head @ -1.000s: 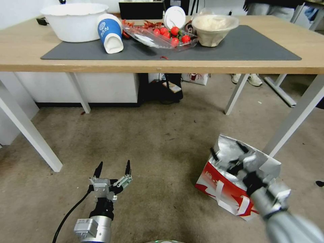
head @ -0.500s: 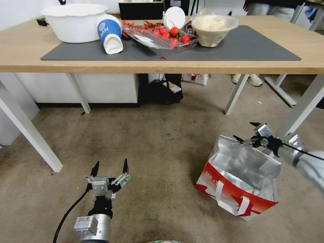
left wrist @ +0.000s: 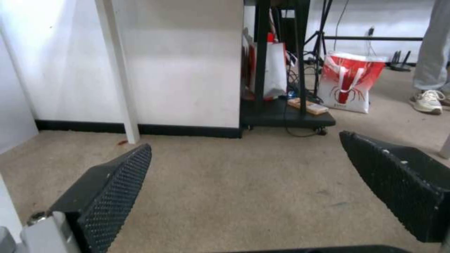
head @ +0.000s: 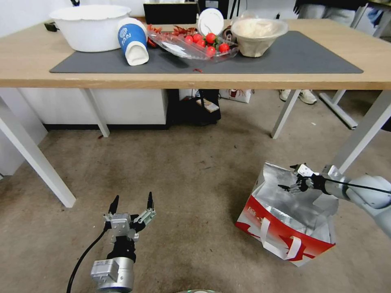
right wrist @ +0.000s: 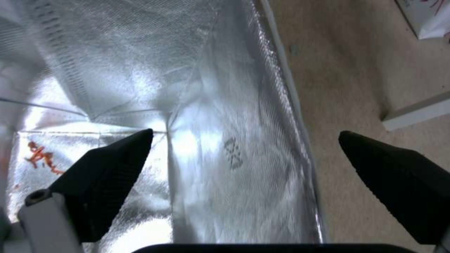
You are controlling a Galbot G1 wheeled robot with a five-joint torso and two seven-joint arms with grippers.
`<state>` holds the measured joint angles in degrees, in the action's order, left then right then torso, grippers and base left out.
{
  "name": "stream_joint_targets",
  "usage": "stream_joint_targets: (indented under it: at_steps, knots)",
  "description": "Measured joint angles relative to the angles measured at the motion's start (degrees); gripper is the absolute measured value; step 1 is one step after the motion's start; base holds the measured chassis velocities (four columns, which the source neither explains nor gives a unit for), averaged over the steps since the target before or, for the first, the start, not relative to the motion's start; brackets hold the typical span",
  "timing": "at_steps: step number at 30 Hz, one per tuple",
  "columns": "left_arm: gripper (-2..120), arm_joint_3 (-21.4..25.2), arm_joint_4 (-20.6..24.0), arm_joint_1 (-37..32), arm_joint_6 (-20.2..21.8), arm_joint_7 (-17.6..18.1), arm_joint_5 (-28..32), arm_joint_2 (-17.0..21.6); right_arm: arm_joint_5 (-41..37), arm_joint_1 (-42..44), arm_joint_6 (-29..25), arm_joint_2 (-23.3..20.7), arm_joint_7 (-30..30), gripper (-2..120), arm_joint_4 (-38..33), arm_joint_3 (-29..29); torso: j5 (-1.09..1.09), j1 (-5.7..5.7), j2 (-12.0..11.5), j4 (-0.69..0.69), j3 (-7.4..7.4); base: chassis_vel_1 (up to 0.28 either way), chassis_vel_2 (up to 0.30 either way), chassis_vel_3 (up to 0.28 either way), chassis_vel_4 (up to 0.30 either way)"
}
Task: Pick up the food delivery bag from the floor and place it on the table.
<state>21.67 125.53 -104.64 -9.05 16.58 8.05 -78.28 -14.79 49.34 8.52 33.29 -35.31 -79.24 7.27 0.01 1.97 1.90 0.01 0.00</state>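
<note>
Dropping from above the rim a moment ago, the right gripper (head: pixel 294 179) now hangs spread open at the far foil edge of the boxy white-and-red paper delivery bag (head: pixel 287 219), which stands on the beige carpet floor (head: pixel 187 183) beside the light-wood bench (head: pixel 195 79); a rim grasp looks imminent. The left gripper (head: pixel 131 201) waits open.

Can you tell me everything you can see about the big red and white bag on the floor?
The food delivery bag is a boxy paper bag, red and white outside, with shiny crinkled silver foil inside. White strap handles hang down its front. It stands on the beige floor, open at the top, a bit crumpled, beside a white table leg. The right claw hangs open over its far rim, one finger over the foil and one outside; whether it touches is unclear.
</note>
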Motion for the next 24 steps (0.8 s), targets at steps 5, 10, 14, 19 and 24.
stream_joint_targets:
  at_steps: [5,10,14,19,24]
  knots:
    - [100,0.22,-0.36,0.15,-0.03,0.06,0.26,0.02,1.68,-1.59,-0.03,0.91,-0.34,100,1.73,-1.34,-0.01,0.00,0.01,-0.01,0.00,0.000,0.000,0.000,0.000]
    - [100,0.12,-0.85,0.51,-0.04,0.09,0.27,-0.11,3.32,-3.22,-0.03,2.02,-0.80,100,4.55,-2.79,0.00,0.00,0.01,-0.01,0.00,0.000,0.000,0.000,0.000]
    - [100,0.09,-0.99,0.67,-0.02,0.15,0.27,-0.08,3.85,-3.89,0.03,2.15,-1.19,100,5.51,-3.32,-0.01,0.00,0.02,0.00,0.00,0.000,0.000,0.000,0.000]
    - [100,0.13,-0.96,0.69,0.04,0.22,0.29,0.03,4.24,-3.85,0.25,2.04,-2.37,99,6.01,-3.48,-0.01,0.00,0.03,0.00,-0.01,0.000,0.000,0.000,0.000]
    - [100,0.08,-0.85,0.66,0.04,0.37,0.30,0.07,4.08,-2.35,0.55,2.03,-2.81,86,5.65,-2.92,-0.01,0.00,0.03,-0.01,-0.01,0.000,0.000,0.000,0.000]
